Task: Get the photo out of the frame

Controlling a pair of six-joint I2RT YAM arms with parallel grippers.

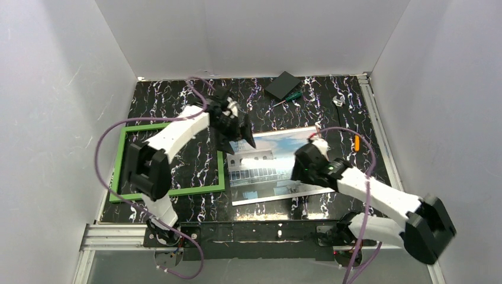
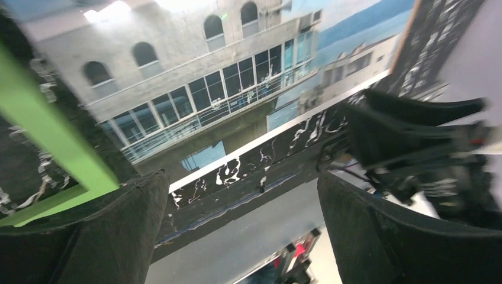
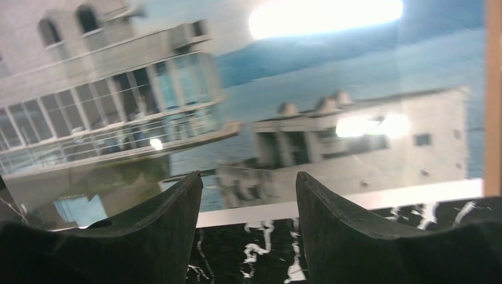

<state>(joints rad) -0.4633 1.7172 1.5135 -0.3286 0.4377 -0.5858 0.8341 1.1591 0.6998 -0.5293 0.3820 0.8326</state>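
Two hands hang over the black table with white swirls (image 1: 171,97), and neither one holds anything. The right hand (image 3: 248,184) is nearest. Its two fingers are a little way apart, low over the right side of the big shiny photo of a white building, blue sky and water (image 1: 263,173). The left hand (image 2: 241,177) is farther back, fingers spread wide, above the photo's far left corner.

The photo lies flat and face up on the table. It is outside the thin bright green picture frame (image 1: 189,191), just to the right of it. I cannot tell if the two touch. The frame lies flat too, and only table shows through its middle. So I think the job is nearly done.

The best thing now is to lift both hands straight up, slowly, so no finger drags the slippery photo or pushes it onto the green bar. A thin brown strip (image 3: 491,89) runs along one side of the photo. It may be a board underneath, but I am not sure.

Farther back lie a small orange thing (image 1: 357,142), a small shiny thing (image 1: 338,100), a green-handled screwdriver (image 1: 291,96) and a flat black square (image 1: 286,84).

I count one photo, one frame, two hands, and one of each small thing.
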